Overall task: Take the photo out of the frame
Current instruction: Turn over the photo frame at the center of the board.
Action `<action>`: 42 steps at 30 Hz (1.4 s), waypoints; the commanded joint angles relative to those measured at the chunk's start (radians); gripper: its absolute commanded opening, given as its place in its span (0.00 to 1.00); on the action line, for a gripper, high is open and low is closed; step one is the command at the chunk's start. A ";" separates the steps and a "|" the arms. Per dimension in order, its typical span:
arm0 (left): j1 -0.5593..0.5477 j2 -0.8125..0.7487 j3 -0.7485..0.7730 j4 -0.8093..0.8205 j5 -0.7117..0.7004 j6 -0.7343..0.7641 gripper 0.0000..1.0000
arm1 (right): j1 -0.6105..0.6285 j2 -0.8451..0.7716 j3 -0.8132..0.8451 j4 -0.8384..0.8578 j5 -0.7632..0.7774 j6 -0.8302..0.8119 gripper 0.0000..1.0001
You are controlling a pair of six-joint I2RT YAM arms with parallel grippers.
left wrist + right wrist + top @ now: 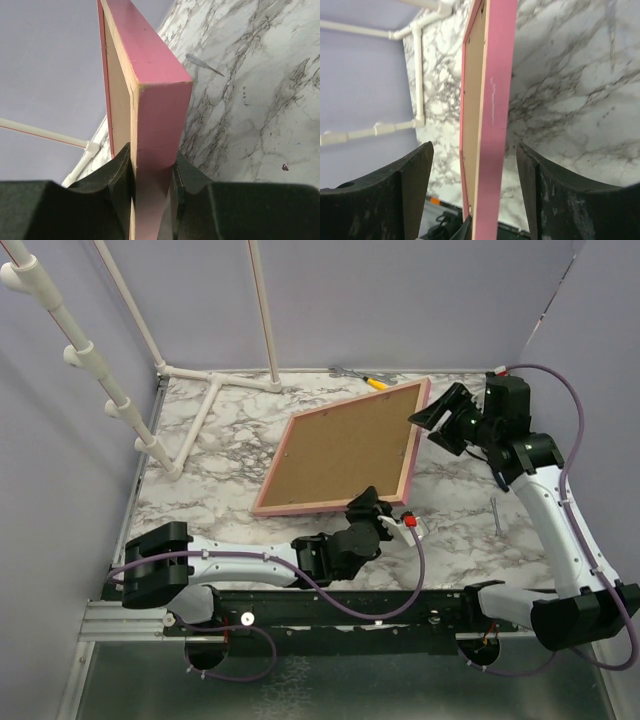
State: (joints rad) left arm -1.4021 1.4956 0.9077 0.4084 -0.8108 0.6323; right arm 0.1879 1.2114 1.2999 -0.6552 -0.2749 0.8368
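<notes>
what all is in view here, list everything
frame: one, pink border, brown back, back side up mid-table
photo: none showing
table: one, white-grey marble, under everything
pipe rack: one, white, back left corner
hand tools: two it seems, one yellow-handled, one grey metal, far edge behind the frame
small thin item: one, grey, on the table right of the frame
walls: purple, around the table
left gripper: one, black, shut on the frame's near edge
right gripper: one, black, open, fingers either side of the frame's right edge, not touching
</notes>
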 commanded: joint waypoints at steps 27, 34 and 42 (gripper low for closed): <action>0.032 -0.394 -0.047 0.139 0.080 -0.393 0.00 | -0.005 -0.214 -0.201 0.170 0.495 -0.172 0.84; 0.051 -0.426 -0.049 0.153 0.112 -0.449 0.00 | -0.005 -0.214 -0.303 0.242 0.378 -0.178 0.83; 0.081 -0.463 -0.091 0.188 0.084 -0.557 0.00 | -0.005 -0.198 -0.424 0.325 0.208 -0.168 0.80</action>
State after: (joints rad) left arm -1.3354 1.0740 0.8558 0.4866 -0.7601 0.2714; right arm 0.1875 1.0061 0.9207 -0.3996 0.0566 0.6628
